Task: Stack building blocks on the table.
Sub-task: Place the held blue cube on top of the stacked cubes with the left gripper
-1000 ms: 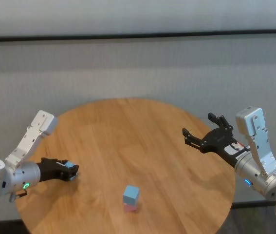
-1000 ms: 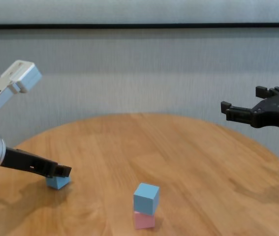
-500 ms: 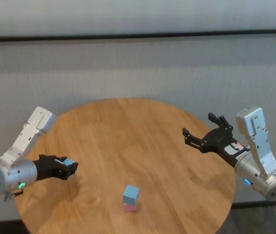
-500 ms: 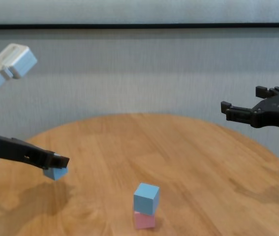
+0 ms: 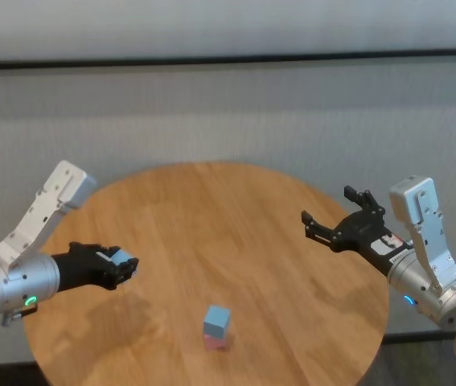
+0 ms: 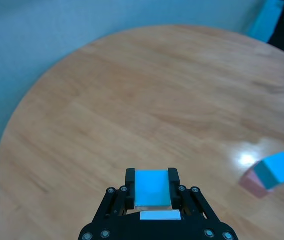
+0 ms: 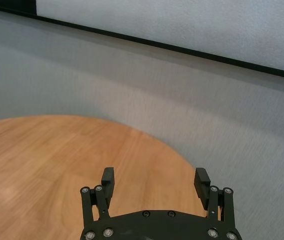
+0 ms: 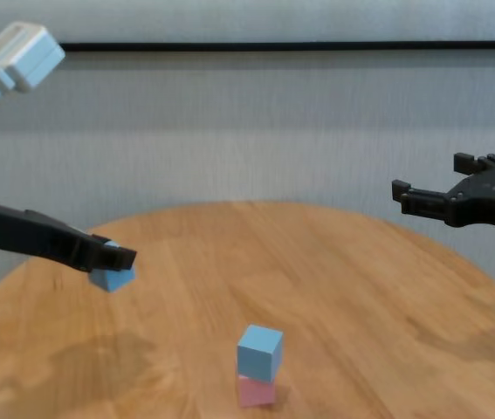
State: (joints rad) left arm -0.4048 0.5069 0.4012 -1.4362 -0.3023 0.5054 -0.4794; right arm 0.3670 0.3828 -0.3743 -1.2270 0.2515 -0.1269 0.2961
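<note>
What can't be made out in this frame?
- Pink block: its top is covered by the blue block stacked on it, in every view.
- Held block: its sides are covered by the left end effector's fingers.
- Table: near edge cut off in head view.

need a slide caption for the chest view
Left gripper carries a light blue block above the table toward the blue-on-pink stack; right gripper hangs open at the right.

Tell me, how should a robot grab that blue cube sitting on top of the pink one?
Probably from straight above, jaws closing on two opposite flat side faces of the top blue cube. Its sides are bare all round, and a sideways approach might knock it off the pink cube.
</note>
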